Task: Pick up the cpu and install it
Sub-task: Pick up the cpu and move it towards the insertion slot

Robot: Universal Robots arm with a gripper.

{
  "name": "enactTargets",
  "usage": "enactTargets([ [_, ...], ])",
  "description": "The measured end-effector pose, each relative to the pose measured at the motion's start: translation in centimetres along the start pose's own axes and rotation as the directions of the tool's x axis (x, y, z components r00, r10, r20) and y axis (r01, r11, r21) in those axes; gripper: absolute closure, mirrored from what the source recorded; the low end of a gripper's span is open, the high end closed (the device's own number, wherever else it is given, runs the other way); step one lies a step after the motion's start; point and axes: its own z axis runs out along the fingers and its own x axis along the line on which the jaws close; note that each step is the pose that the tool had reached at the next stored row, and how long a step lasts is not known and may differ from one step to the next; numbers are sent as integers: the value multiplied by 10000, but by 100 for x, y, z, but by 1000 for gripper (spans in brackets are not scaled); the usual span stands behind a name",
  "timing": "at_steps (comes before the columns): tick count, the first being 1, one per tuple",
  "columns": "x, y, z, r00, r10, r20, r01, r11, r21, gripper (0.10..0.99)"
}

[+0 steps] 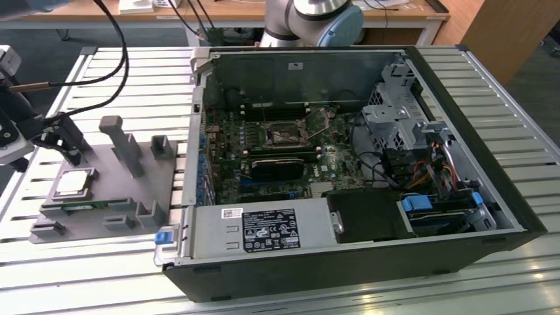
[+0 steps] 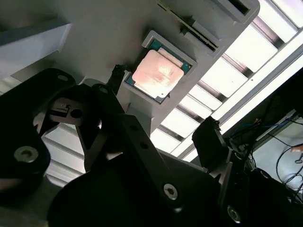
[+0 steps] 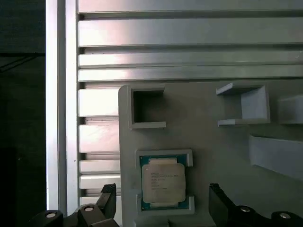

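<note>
Silver-topped, the small flat square cpu (image 3: 163, 182) lies in its recess on the grey plastic holder tray (image 3: 213, 142), on the slatted metal table (image 3: 189, 33), at the exterior view's left of the open black computer case (image 1: 350, 164). The black gripper (image 3: 162, 194) hangs spread and empty astride it; I'd centre it, then pinch opposite edges squarely.

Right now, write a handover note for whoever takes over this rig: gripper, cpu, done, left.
The gripper is open and holds nothing; in the first wrist view its fingers stand either side of the cpu.
The cpu lies flat in its pocket on the grey holder, on the exterior view's left of the open computer case.
Done: gripper lined up over the cpu.
Left: grasp, lift, install.
</note>
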Motion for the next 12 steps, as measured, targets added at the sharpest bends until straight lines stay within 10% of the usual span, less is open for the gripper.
enactTargets([
  [12, 1, -2, 39, 9997, -231, -14, 231, 9997, -4, 227],
])
